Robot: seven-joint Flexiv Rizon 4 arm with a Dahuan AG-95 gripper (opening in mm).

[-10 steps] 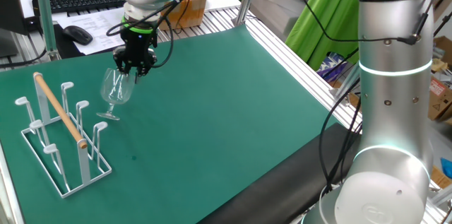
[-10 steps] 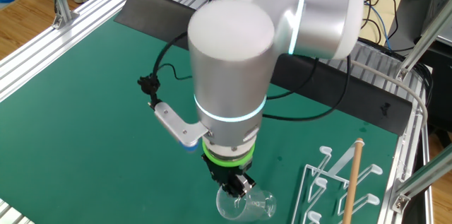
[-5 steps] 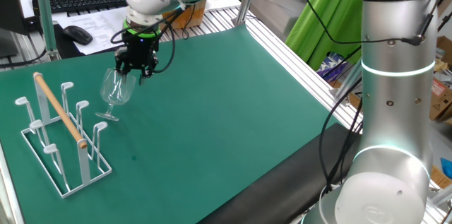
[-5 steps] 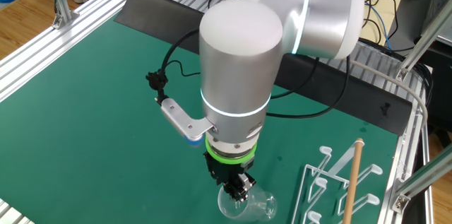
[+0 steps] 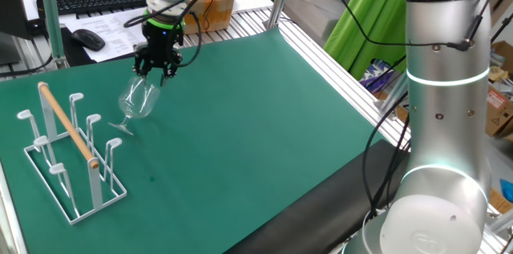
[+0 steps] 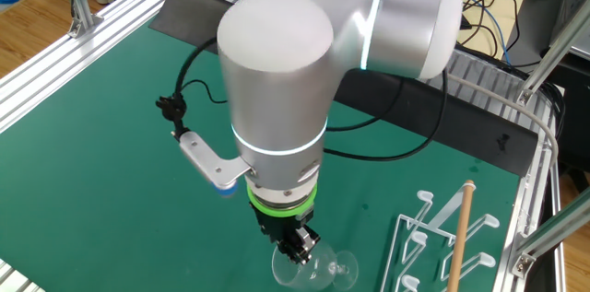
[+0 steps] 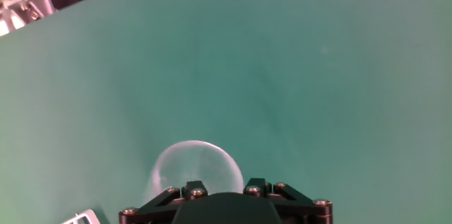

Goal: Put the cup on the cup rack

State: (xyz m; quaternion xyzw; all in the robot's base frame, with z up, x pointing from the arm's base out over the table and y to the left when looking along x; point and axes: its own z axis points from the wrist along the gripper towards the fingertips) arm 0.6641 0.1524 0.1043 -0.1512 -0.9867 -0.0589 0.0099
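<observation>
Below the black two-finger claw [image 5: 155,72], the clear glass goblet [image 5: 138,102] is now tilting more, its rim pinched; the white wire cup rack [image 5: 68,158] is waiting nearby, so lifting seems underway.

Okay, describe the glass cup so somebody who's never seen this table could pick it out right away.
Start at the green mat and find the white wire rack with the slanted wooden rod near its edge. Just beside the rack, the arm's black gripper points straight down at the rim of a small clear stemmed cup. It is the only see-through thing there, tilted, with a round foot.
</observation>
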